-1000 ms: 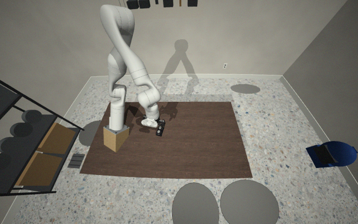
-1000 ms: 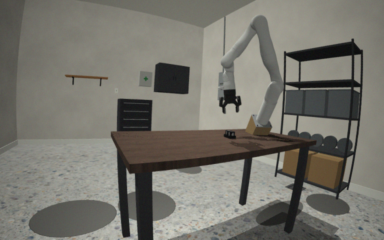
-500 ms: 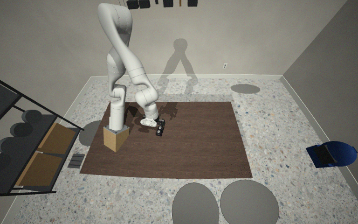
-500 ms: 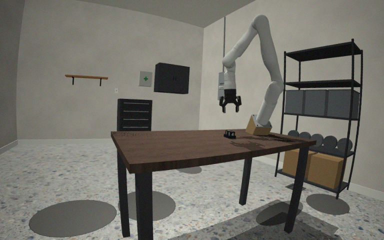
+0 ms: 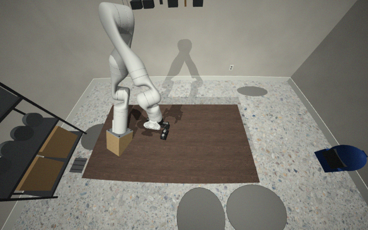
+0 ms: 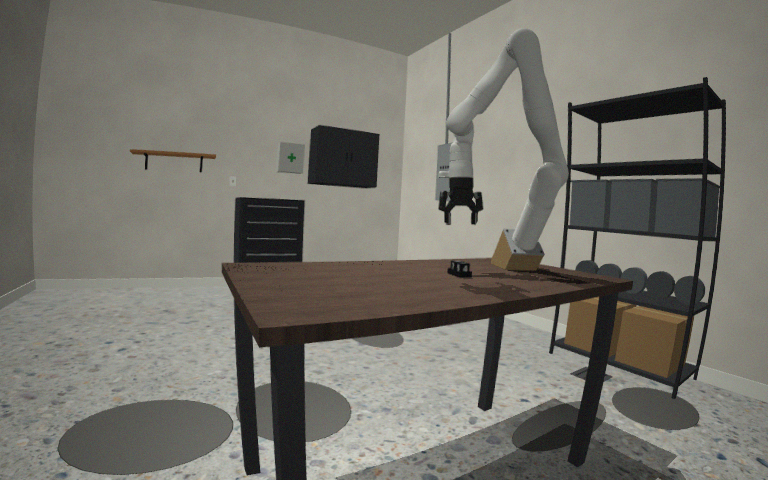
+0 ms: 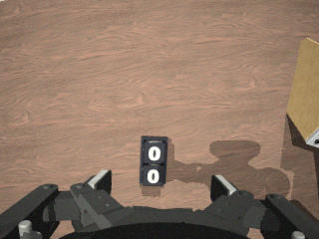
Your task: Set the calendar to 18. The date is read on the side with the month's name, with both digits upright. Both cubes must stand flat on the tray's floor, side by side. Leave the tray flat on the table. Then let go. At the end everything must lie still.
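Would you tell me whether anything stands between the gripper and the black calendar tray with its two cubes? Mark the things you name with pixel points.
Nothing visible does: the open black two-finger gripper (image 6: 461,220) (image 7: 160,183) hangs above the black calendar tray (image 6: 459,274) (image 7: 166,144), with only air between.

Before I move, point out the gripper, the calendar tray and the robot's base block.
Gripper (image 6: 461,219) (image 7: 160,183): exterior and wrist, midway between the fingertips.
Calendar tray (image 7: 142,161): wrist, side rim.
Base block (image 5: 112,142) (image 7: 305,95): top and wrist, tan side face.

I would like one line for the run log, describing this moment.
claw: open, empty, above table | tray: on table, two cubes inside | top faces: both 0 | date side: cannot confirm
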